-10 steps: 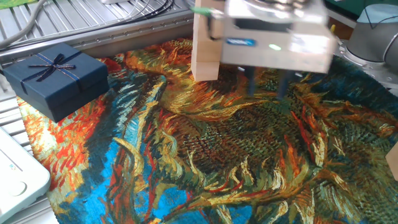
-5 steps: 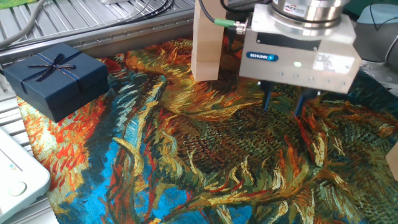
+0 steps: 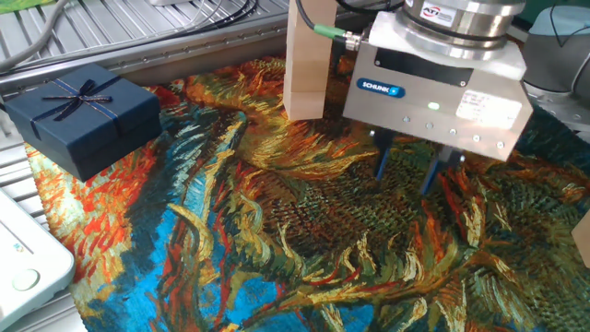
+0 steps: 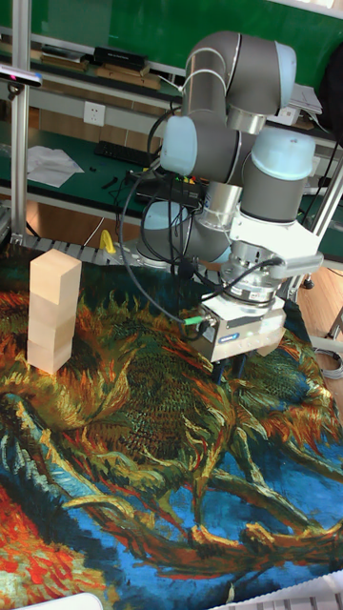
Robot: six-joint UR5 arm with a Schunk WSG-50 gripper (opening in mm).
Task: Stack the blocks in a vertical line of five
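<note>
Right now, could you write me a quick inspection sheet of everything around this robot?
Surface: table covered by a painted-style cloth of swirling blue, orange and yellow.
Job's things: stack of pale wooden blocks standing upright at the cloth's far edge, about four visible; another block partly visible at the right border.
Clutter: dark blue gift box with ribbon at the left corner, apart from the stack.
Grippers: gripper pointing down beside the stack, fingers apart, holding nothing.
Cables: black cable looping from the arm; green-tipped connector on the gripper body.
Surroundings: metal rails, green bench behind.
</note>
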